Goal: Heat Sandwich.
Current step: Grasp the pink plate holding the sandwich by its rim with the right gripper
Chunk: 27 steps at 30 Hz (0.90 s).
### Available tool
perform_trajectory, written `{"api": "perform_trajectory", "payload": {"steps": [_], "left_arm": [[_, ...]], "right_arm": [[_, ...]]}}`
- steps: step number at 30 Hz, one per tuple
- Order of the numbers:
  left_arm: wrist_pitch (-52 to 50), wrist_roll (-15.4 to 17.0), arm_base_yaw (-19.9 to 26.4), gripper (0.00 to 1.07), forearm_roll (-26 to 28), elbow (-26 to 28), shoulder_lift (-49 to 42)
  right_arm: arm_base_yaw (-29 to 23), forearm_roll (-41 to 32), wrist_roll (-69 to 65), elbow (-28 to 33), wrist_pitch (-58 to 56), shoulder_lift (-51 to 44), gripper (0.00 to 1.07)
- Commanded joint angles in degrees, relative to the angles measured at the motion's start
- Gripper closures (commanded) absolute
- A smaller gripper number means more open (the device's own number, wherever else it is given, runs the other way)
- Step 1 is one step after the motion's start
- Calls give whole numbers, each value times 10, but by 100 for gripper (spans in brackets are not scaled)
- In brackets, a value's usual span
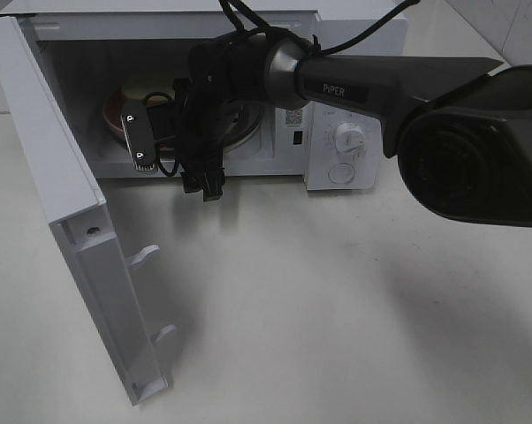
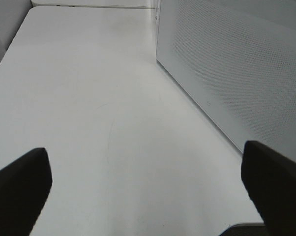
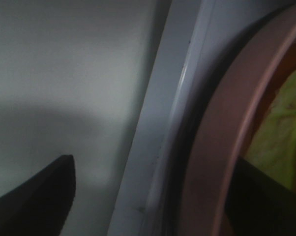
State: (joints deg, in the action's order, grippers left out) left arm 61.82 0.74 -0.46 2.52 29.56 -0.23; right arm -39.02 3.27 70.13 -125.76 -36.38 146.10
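The microwave [image 1: 337,106] stands on the white table [image 1: 337,309] with its door [image 1: 80,256] swung fully open. The right gripper [image 1: 138,137] reaches into the cavity, its 2 fingers apart and not clamped on anything. The pink plate [image 3: 226,137] sits inside the cavity, its rim passing between those fingers, 1 finger inside the rim, the other outside. The sandwich [image 3: 281,128] lies on that plate, just beyond the inner finger. The left gripper [image 2: 148,191] hovers over bare table, fingers spread wide, with the microwave's perforated side panel [image 2: 236,64] ahead of 1 finger.
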Motion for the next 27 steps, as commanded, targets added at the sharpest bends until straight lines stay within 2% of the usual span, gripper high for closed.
{"api": "perform_trajectory", "payload": {"steps": [1, 2, 6, 7, 8, 10, 11, 12, 13, 27], "left_arm": [[-5, 0, 2, 7, -2, 0, -5], [-5, 0, 2, 7, -2, 0, -5], [-5, 0, 2, 7, -2, 0, -5], [-5, 0, 2, 7, -2, 0, -5], [-5, 0, 2, 7, -2, 0, -5], [-5, 0, 2, 7, -2, 0, -5], [-5, 0, 2, 7, -2, 0, -5], [-5, -1, 2, 7, -1, 0, -5], [-5, -1, 2, 7, -1, 0, -5], [-5, -1, 2, 7, -1, 0, -5]], "right_arm": [[4, -5, -6, -5, -5, 2, 34], [4, -5, -6, -5, -5, 2, 34], [9, -5, -36, -5, -7, 2, 54], [9, -5, -36, -5, -7, 2, 54], [9, -5, -37, -5, -10, 2, 68], [9, -5, -37, -5, -13, 0, 84], [9, -5, -37, -5, -13, 0, 84], [10, -5, -37, -5, -19, -1, 100], [10, -5, -37, -5, -23, -1, 106], [10, -21, -14, -4, -52, -4, 107]]}}
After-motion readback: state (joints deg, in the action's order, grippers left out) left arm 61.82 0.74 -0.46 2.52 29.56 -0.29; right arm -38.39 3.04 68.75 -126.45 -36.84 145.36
